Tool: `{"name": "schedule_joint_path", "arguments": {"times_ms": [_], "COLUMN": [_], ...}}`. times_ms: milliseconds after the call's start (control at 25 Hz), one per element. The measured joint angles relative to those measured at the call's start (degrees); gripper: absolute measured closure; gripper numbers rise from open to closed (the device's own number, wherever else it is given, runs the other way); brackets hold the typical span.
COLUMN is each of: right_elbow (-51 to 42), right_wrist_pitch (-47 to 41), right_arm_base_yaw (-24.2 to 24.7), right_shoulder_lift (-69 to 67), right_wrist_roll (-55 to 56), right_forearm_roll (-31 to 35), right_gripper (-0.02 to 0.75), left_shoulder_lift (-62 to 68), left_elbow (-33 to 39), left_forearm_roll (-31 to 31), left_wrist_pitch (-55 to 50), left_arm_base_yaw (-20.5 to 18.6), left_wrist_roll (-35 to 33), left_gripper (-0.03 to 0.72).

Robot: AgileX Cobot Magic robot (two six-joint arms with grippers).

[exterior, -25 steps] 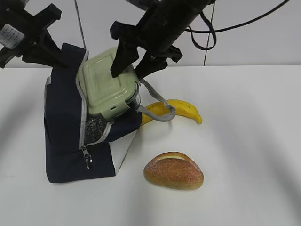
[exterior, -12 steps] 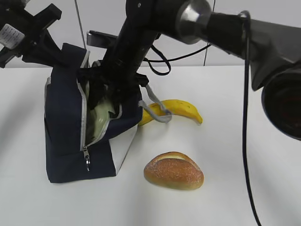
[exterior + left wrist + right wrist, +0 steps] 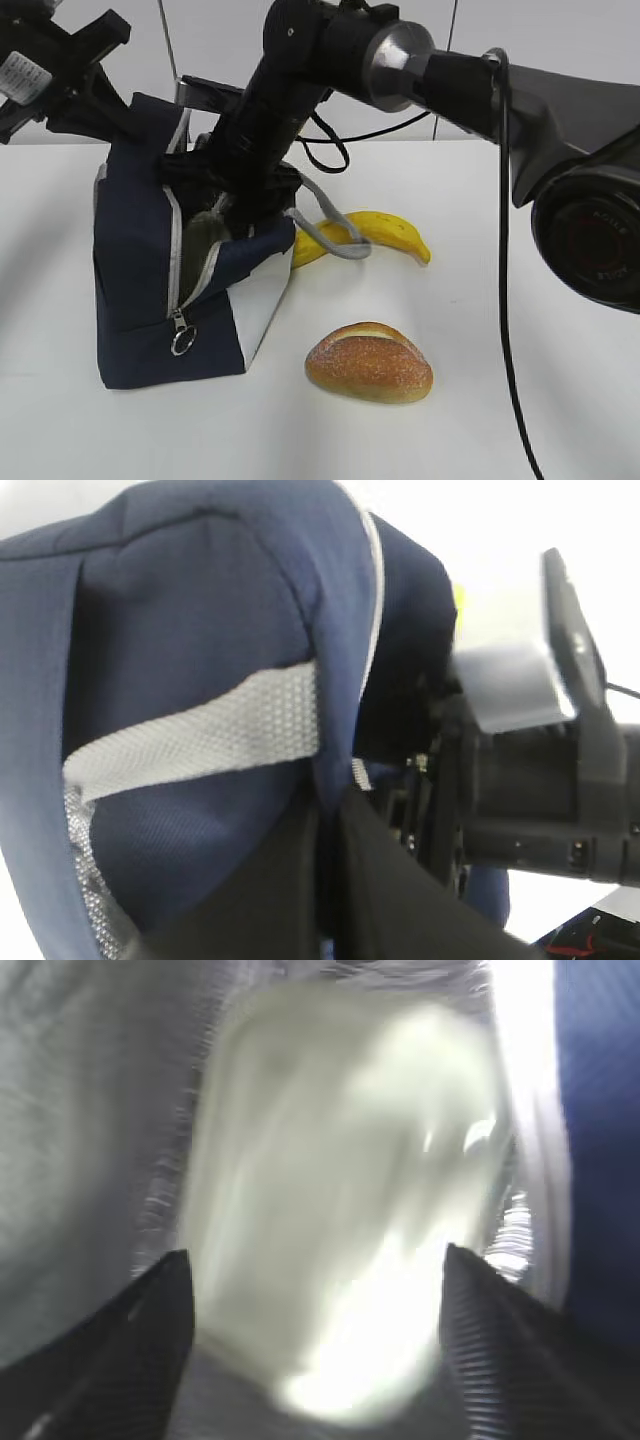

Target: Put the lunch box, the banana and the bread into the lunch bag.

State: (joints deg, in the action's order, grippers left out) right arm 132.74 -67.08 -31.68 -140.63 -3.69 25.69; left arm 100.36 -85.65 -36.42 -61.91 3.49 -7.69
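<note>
The navy lunch bag (image 3: 135, 290) stands at the left of the table with its zipped flap open. My left gripper (image 3: 330, 880) is shut on the lunch bag's upper fabric edge (image 3: 200, 610) and holds it up. My right gripper (image 3: 315, 1260) reaches down inside the bag, its fingers (image 3: 150, 1340) wide apart. The pale green lunch box (image 3: 340, 1180) lies blurred just beyond them against the silver lining; no finger visibly presses on it. The banana (image 3: 385, 232) lies behind the bag's right side. The bread (image 3: 369, 362) sits in front, to the right.
A grey webbing handle (image 3: 335, 225) loops from the bag over the banana's left end. The metal ring pull (image 3: 182, 342) hangs low on the bag's front. The right arm (image 3: 290, 90) slants across the bag's top. White table (image 3: 520, 330) spreads to the right.
The right gripper has gone down into the bag with the lunch box and its fingers have spread wider. Only a sliver of the box still shows from outside. The left gripper has kept its hold.
</note>
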Motion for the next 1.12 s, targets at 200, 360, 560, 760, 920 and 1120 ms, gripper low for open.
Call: {"name": "schedule_joint_path", "arguments": {"times_ms": [200, 360, 560, 760, 920, 1120], "right_elbow": [7.34, 10.16, 10.48, 6.2, -2.94, -14.41], "right_wrist_pitch": [-3.59, -3.94, -4.53, -4.67, -4.67, -4.71], "right_arm_base_yaw": [0.11, 0.79, 1.8, 4.54, 7.11, 8.71], "right_shoulder_lift": [0.15, 3.48, 10.34, 16.46, 21.74, 26.57], "right_wrist_roll": [-0.23, -1.32, -1.77, -2.66, -4.97, -11.88], "right_forearm_roll": [-7.58, -9.79, -14.04, -16.41, -20.15, -23.42], "right_gripper": [0.154, 0.154, 0.154, 0.154, 0.154, 0.154], "left_shoulder_lift": [0.0, 0.0, 0.0, 0.0, 0.0, 0.0], "left_elbow": [0.0, 0.0, 0.0, 0.0, 0.0, 0.0], "left_forearm_roll": [-0.1, -0.04, 0.01, 0.08, 0.12, 0.12], "left_wrist_pitch": [0.06, -0.17, -0.21, -0.35, -0.47, -0.63], "left_arm_base_yaw": [0.0, 0.0, 0.0, 0.0, 0.0, 0.0], "left_wrist_roll": [0.0, 0.0, 0.0, 0.0, 0.0, 0.0], "left_gripper": [0.686, 0.686, 0.686, 0.686, 0.686, 0.686]}}
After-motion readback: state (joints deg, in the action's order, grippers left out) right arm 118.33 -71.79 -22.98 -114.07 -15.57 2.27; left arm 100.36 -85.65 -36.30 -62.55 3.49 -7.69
